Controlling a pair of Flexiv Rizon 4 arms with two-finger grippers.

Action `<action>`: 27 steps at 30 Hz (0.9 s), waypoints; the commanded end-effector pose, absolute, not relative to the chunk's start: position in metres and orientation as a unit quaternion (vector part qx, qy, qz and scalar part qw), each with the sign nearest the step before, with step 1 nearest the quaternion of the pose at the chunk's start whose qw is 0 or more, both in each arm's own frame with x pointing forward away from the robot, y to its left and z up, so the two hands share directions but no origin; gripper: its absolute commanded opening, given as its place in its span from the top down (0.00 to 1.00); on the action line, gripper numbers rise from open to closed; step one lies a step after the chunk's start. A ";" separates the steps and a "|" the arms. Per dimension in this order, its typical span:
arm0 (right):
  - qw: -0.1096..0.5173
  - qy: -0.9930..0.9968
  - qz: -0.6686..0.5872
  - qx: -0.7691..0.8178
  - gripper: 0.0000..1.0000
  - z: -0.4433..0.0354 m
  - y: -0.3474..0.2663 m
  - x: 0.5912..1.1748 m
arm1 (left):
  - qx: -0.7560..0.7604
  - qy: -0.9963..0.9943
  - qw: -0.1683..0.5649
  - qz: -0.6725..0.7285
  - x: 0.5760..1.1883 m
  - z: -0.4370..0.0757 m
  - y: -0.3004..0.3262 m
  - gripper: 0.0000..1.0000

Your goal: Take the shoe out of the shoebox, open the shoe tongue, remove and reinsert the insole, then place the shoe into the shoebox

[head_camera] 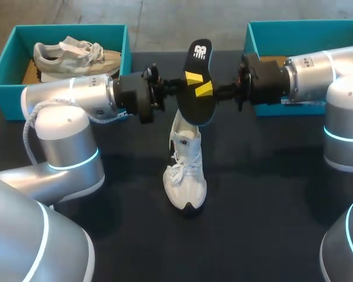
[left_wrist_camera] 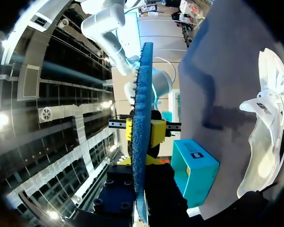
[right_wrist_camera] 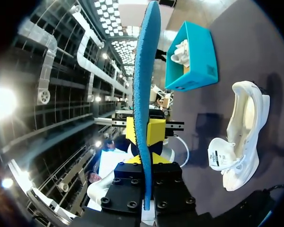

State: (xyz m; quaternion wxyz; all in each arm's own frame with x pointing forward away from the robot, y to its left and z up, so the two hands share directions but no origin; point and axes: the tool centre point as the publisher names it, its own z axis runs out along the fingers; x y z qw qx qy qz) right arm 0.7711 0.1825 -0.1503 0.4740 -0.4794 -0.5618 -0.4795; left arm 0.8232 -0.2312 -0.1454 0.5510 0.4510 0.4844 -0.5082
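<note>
Head view. Left gripper (head_camera: 194, 77) and right gripper (head_camera: 205, 88) meet at frame centre, each clamped on the insole (head_camera: 199, 59) from its own side, one yellow tip of each on the near black face. The insole stands on end with its long axis close to vertical, its top leaning slightly right. The white sneaker (head_camera: 185, 170) sits on the table (head_camera: 270, 205) just below centre. Its long axis runs up-down in the frame, toe toward the lower edge, heel end under the insole's lower end; contact there cannot be told. The left shoebox (head_camera: 3, 70) is at upper left with a beige sneaker (head_camera: 76, 56) inside. The right shoebox (head_camera: 259, 35) is at upper right.

Left wrist view. The insole (left_wrist_camera: 142, 94) is seen edge-on, blue underside showing, and runs straight out between the left gripper (left_wrist_camera: 141, 163) fingers, which are closed on it. Further along, the right gripper (left_wrist_camera: 143, 132) faces in with a yellow tip pressed to each face. The white sneaker (left_wrist_camera: 267, 123) lies well off to one side of the insole, on the table. The right shoebox (left_wrist_camera: 194, 170) is between it and the grippers.

Right wrist view. Same arrangement: the insole (right_wrist_camera: 144, 85) is edge-on between the right gripper (right_wrist_camera: 146, 161) fingers, pinched. The left gripper (right_wrist_camera: 146, 132) tips bracket it ahead. The white sneaker (right_wrist_camera: 241, 127) lies to one side with its opening toward the insole. The left shoebox (right_wrist_camera: 199, 71) is beyond it, the beige sneaker (right_wrist_camera: 181, 51) inside.
</note>
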 end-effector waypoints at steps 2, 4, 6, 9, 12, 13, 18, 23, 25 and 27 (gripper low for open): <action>0.469 -0.562 -0.484 -0.480 1.00 -0.153 0.180 0.771 | 0.434 0.485 0.563 -0.509 0.823 -0.143 -0.237 0.00; 0.462 -0.564 -0.487 -0.481 1.00 -0.154 0.175 0.771 | 0.424 0.482 0.570 -0.513 0.826 -0.139 -0.239 0.00; 0.457 -0.562 -0.492 -0.483 1.00 -0.154 0.169 0.772 | 0.407 0.479 0.581 -0.517 0.831 -0.131 -0.243 0.00; 0.451 -0.562 -0.496 -0.484 1.00 -0.154 0.160 0.774 | 0.383 0.473 0.601 -0.517 0.839 -0.119 -0.251 0.00; 0.446 -0.564 -0.499 -0.483 1.00 -0.152 0.151 0.778 | 0.383 0.467 0.610 -0.514 0.841 -0.113 -0.257 0.00; 0.444 -0.565 -0.500 -0.483 1.00 -0.151 0.148 0.779 | 0.387 0.466 0.610 -0.511 0.841 -0.113 -0.258 0.00; 0.439 -0.571 -0.498 -0.483 1.00 -0.148 0.135 0.786 | 0.426 0.476 0.585 -0.500 0.838 -0.123 -0.257 0.00; 0.433 -0.572 -0.498 -0.487 1.00 -0.146 0.124 0.790 | 0.448 0.486 0.572 -0.486 0.836 -0.131 -0.251 0.00; 0.429 -0.570 -0.499 -0.492 1.00 -0.145 0.119 0.792 | 0.454 0.487 0.572 -0.479 0.838 -0.132 -0.250 0.00; 0.426 -0.569 -0.500 -0.494 1.00 -0.145 0.114 0.793 | 0.461 0.486 0.572 -0.473 0.840 -0.133 -0.247 0.00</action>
